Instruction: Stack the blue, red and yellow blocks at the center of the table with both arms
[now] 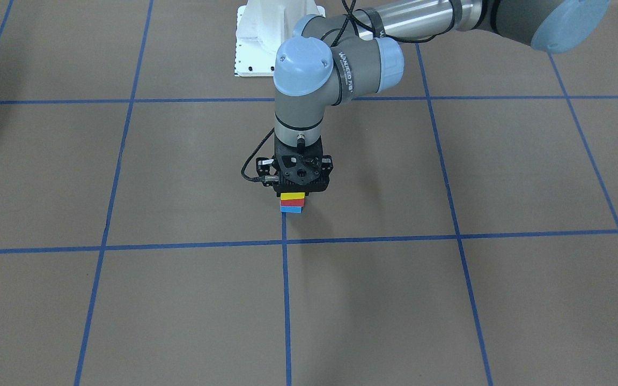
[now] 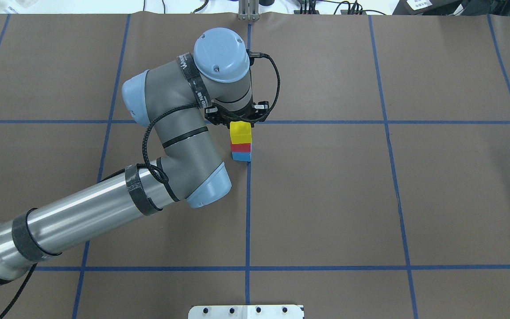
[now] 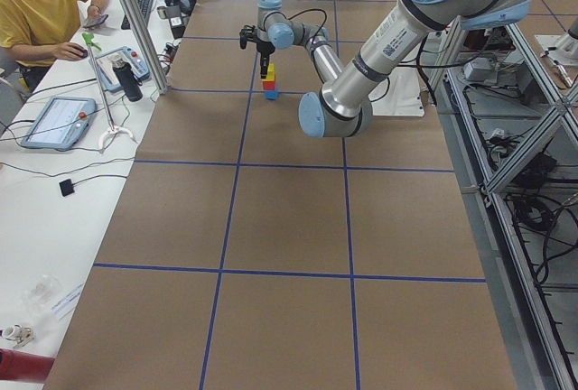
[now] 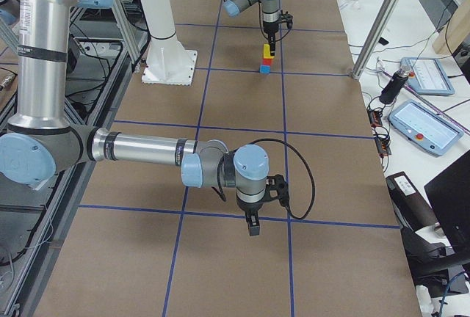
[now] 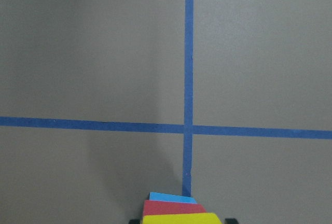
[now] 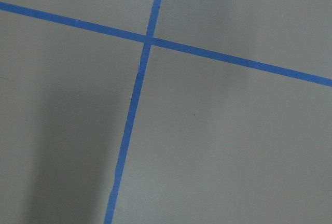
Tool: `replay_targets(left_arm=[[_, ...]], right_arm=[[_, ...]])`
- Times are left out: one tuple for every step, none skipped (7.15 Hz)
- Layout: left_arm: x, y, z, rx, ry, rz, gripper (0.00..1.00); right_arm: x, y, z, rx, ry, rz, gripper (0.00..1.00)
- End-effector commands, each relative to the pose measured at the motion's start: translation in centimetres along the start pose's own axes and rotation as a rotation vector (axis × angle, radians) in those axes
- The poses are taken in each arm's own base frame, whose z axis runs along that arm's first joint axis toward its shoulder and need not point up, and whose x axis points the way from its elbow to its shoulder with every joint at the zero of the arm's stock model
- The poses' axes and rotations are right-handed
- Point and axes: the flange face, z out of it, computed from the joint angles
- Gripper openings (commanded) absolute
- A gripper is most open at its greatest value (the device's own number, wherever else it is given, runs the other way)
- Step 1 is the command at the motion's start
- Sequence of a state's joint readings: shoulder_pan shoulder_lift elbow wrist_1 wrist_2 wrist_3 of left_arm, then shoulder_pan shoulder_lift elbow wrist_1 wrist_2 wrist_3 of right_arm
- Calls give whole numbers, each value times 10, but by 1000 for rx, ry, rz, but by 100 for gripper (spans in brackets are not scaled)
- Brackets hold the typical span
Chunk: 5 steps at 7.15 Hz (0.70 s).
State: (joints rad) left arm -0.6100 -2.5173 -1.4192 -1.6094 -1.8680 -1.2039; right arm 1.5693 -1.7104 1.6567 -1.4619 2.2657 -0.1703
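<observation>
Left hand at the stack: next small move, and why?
Likely release, if it has not yet, and lift the left hand straight up. The yellow block sits squarely on the red block over the blue block, so stacking looks done. Black fingertips flank the yellow block in the left wrist view; a sideways move could topple them. Grip state unclear.

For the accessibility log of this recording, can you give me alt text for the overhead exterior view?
Yellow block on red block on blue block form a stack beside a tape crossing near the middle of the brown table. The left arm reaches in from the lower left, its gripper at the yellow block; its grip is not clear.
</observation>
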Motion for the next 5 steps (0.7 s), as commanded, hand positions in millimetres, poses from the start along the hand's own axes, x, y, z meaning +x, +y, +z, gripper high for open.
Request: replay_targets(left_arm=[[1, 2, -4, 1, 7, 4, 89], [3, 2, -12, 9, 19, 7, 100], [5, 4, -23, 16, 38, 14, 100], [-1, -10, -39, 41, 47, 14, 100], [-9, -20, -57, 50, 42, 34, 100]], right_arm=[[0, 0, 1, -1, 0, 1, 100], [0, 0, 1, -1, 0, 1, 100], [0, 0, 1, -1, 0, 1, 100], [0, -1, 0, 1, 0, -1, 100], [0, -1, 0, 1, 0, 1, 100]])
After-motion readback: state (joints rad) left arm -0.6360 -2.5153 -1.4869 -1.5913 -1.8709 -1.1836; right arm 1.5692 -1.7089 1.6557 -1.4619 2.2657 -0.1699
